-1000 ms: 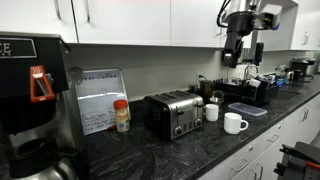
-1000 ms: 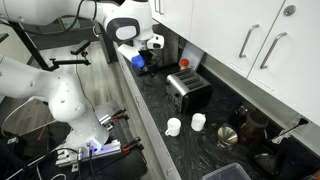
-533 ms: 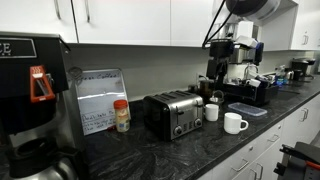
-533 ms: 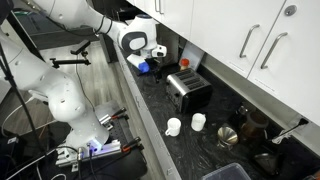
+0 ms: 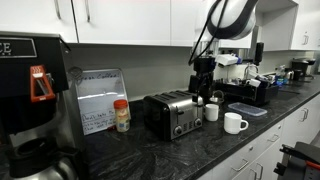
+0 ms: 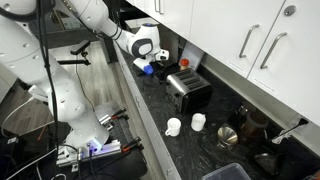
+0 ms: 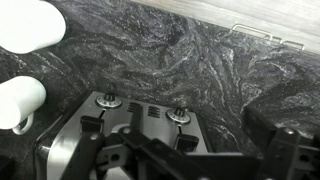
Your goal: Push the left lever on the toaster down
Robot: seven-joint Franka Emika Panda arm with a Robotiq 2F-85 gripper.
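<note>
**A:** What has changed?

**B:** The gripper (image 5: 201, 90) has come down from higher up. It now hangs above the knob end of the toaster (image 5: 173, 114), clear of it, jaws spread and empty.

**A:** How many things are there?

**B:** Nearest are two white mugs (image 5: 235, 122). Next is one toaster with two knobs (image 7: 108, 100). Farthest back is one spice jar (image 5: 122, 116).

The dark marbled counter (image 5: 180, 155) carries a chrome toaster (image 5: 175, 114) near its middle. Left of it stand a red-capped jar (image 5: 122, 116), a clear sign stand (image 5: 100, 98) and a coffee maker (image 5: 30, 100). To the right sit a white mug (image 5: 235, 123) near the edge and a white cup (image 5: 211, 112) farther back.
</note>
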